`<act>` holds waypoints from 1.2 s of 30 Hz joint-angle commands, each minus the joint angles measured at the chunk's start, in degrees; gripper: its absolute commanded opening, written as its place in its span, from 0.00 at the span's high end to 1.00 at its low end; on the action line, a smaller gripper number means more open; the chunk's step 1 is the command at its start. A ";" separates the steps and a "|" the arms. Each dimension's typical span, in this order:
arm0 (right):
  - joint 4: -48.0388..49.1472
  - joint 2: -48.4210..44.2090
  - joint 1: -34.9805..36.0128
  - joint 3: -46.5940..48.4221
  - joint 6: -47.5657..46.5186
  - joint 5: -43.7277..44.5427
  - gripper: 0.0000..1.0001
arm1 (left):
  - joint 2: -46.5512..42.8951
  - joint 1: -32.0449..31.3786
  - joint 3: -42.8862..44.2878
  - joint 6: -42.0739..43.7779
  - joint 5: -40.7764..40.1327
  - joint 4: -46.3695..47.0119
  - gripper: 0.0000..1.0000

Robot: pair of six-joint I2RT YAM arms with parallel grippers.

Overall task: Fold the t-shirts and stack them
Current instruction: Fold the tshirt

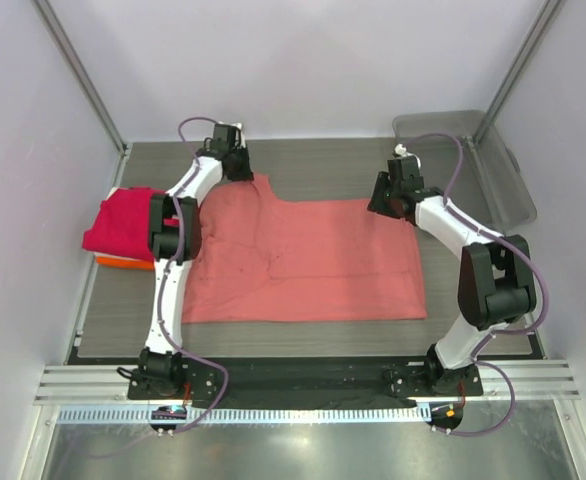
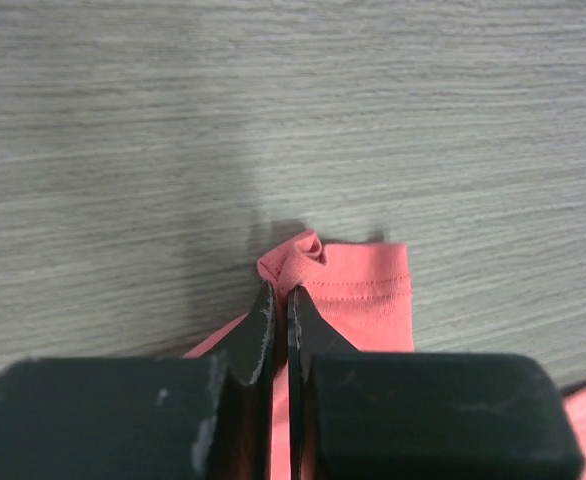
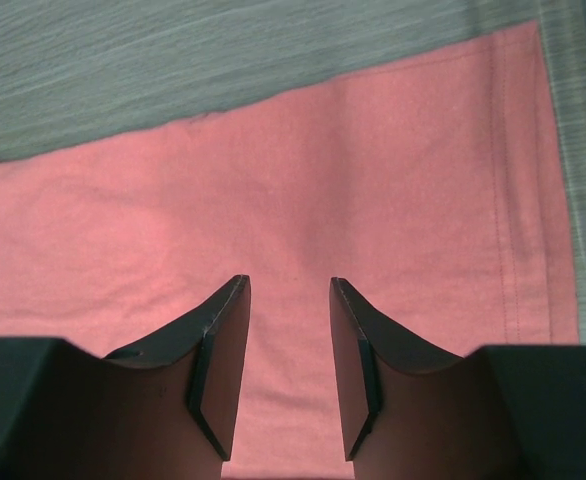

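At the left edge of the table (image 1: 323,160), the overhead view shows a small stack: one folded magenta-red t-shirt (image 1: 123,222) lying on one orange t-shirt (image 1: 121,262), of which only a strip shows. Neither wrist camera sees this stack.

Beside it, one coral t-shirt (image 1: 303,265) lies spread flat across the middle of the table. That makes three shirts in all.

The left gripper (image 1: 243,168) sits at the shirt's far left corner. From above its grip is hard to read, but the left wrist view shows the left gripper (image 2: 280,300) pinched tight on a bunched bit of stitched coral hem (image 2: 358,290).

The right gripper (image 1: 383,203) is at the shirt's far right edge. Its own camera shows the right gripper (image 3: 290,290) with jaws parted, nothing between them, above smooth coral cloth.

The overhead view shows the one clear bin (image 1: 473,165), at the far right.
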 commanded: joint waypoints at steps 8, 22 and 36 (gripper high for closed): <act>-4.16 11.84 -0.23 13.47 0.38 11.45 0.60 | -13.41 0.30 -12.04 -1.70 0.20 8.37 1.00; -11.10 26.79 -0.58 31.05 -1.38 21.82 0.52 | -24.84 0.30 -26.55 0.41 -11.31 12.07 1.00; -15.32 34.17 -0.67 38.26 -2.34 26.22 0.52 | -20.80 2.59 -22.86 -0.91 -11.85 6.88 1.00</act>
